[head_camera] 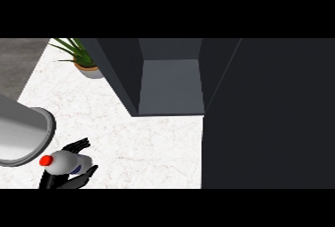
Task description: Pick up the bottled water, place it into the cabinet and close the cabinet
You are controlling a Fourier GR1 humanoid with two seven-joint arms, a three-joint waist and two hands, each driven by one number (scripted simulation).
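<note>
The bottled water (64, 162), white with a red cap, is at the lower left, seen nearly from above. My left hand (73, 179) is open around it, black fingers extended on both sides. A large grey round object stands at the left edge. The dark cabinet (171, 84) stands open at the top centre, its grey shelf bare, up and to the right of the bottle. The cabinet's door (268, 115) is swung out and fills the right side of the view. My right hand does not show.
A potted green plant (82, 57) stands at the back left, beside the cabinet's left wall. White marble counter (144, 142) lies between the bottle and the cabinet's front edge.
</note>
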